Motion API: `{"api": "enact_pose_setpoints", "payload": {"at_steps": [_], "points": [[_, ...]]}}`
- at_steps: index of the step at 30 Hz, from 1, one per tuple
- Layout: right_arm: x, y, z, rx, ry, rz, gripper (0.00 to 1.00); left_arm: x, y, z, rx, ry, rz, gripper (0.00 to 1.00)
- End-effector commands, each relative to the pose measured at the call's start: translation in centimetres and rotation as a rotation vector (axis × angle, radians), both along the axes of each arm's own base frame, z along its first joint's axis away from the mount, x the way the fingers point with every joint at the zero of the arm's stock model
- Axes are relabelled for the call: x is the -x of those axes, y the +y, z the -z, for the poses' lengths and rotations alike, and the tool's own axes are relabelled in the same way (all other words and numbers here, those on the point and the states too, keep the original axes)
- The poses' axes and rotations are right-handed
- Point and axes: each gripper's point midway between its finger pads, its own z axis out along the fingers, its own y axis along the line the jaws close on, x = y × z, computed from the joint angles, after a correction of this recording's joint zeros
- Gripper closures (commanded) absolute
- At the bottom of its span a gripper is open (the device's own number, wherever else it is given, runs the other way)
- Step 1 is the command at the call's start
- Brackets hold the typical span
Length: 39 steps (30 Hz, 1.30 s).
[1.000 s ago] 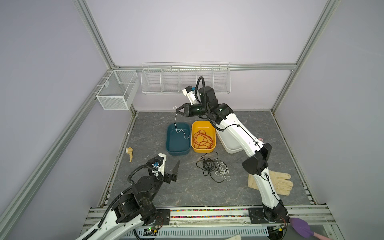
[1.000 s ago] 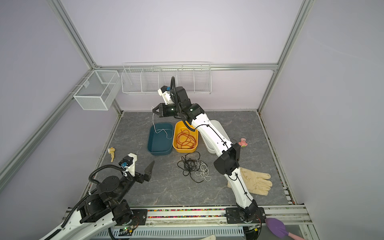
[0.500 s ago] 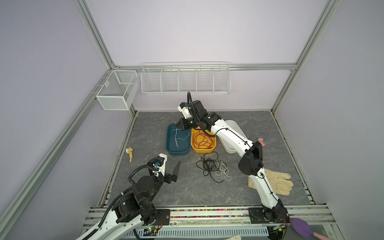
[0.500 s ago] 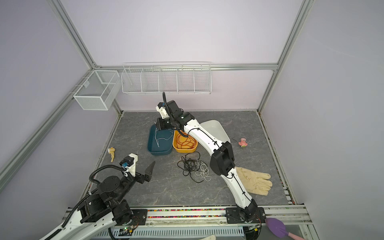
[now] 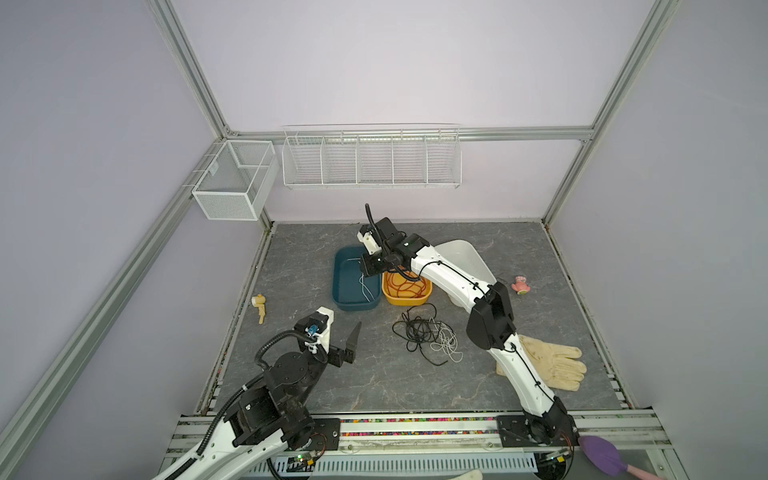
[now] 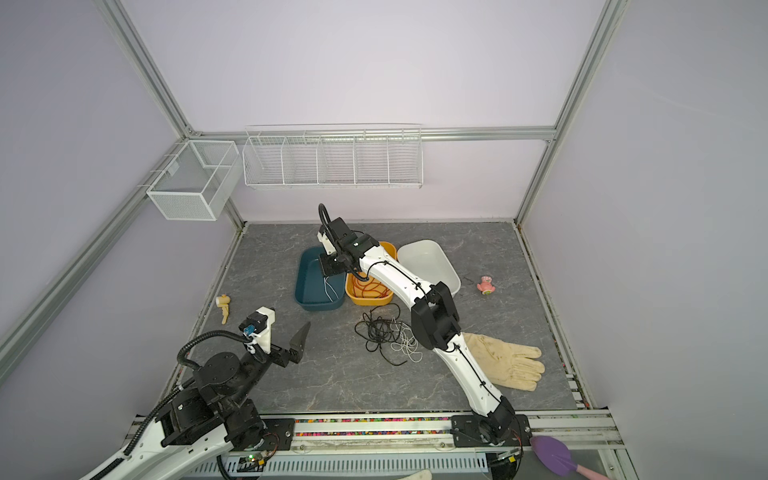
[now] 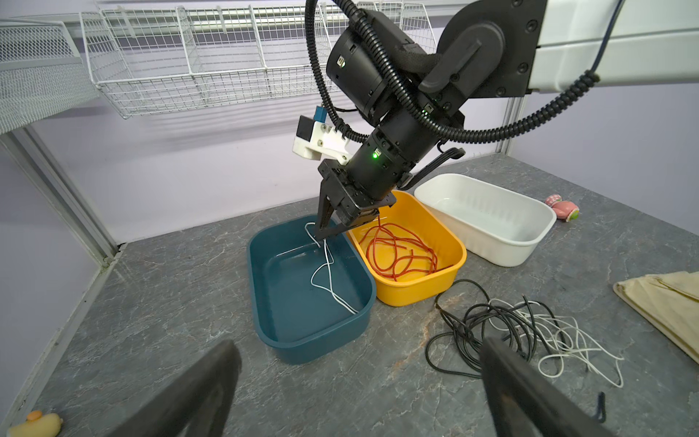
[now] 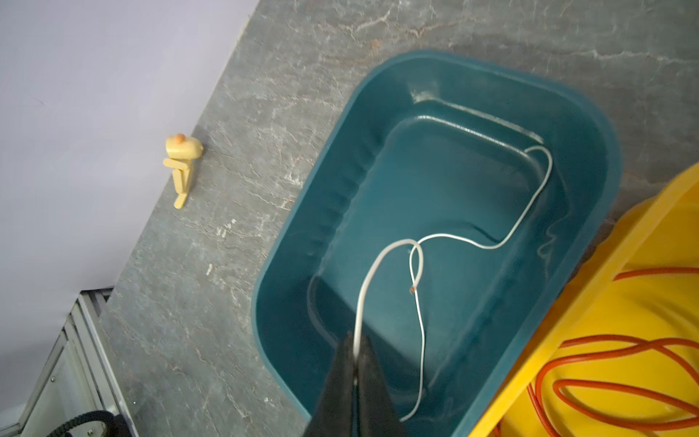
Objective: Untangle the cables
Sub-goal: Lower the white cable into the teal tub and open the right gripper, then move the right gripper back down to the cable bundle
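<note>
Over the far end of a teal tub (image 7: 310, 352), toward the far edge of the grey surface (image 5: 374, 386), the right gripper (image 7: 323, 236) is tilting downward with its jaws pressed together, pinching a thin white cable (image 8: 382, 261). Below the pinch, the cable is draping into the tub and crossing itself in one small loop. It is lying mostly along the tub's length, from far end to near end, close to the wall beside a yellow tub (image 7: 420, 291). Its stripped tip is pointing down toward the tub floor. The strand appears to be held there so it can be let go into its own container, sorting by colour. A red-orange cable (image 7: 397, 249) is curling in loose loops inside the yellow tub. A white tub (image 7: 503, 246) just beside it is showing no cable inside.

Near the middle of the surface, just in front of the yellow tub, a tangle (image 7: 491, 321) of black cable and more white cable is lying in overlapping loops, pointing no single way and not yet separated.

Close to the near left corner, the left gripper (image 7: 359, 344) is hovering with its jaws spread wide, holding nothing. It is facing the tubs and the tangle, seemingly waiting.

A pale work glove (image 5: 548, 361) is lying toward the right edge, with a small pink toy (image 5: 520, 285) beyond it. A yellow toy (image 5: 259, 307) is sitting by the left edge.
</note>
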Motion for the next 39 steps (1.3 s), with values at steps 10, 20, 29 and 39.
{"api": "enact_pose_setpoints", "payload": {"at_steps": [10, 20, 29, 39], "points": [[0.9, 0.0, 2.6, 0.114, -0.015, -0.045, 0.92, 0.0, 0.0, 0.0, -0.001, -0.011, 0.006, 0.01], [0.9, -0.6, 2.1, 0.152, -0.034, -0.036, 0.85, 0.0, -0.1, 0.1, -0.001, -0.011, 0.010, 0.01], [1.4, -1.6, -2.2, 0.144, -0.099, -0.045, 0.68, 0.0, -0.2, 0.2, -0.002, -0.008, 0.014, 0.01], [3.1, -3.3, -5.5, 0.151, -0.099, -0.062, 0.52, 0.1, -0.4, 0.5, -0.007, -0.001, 0.023, 0.01]]}}
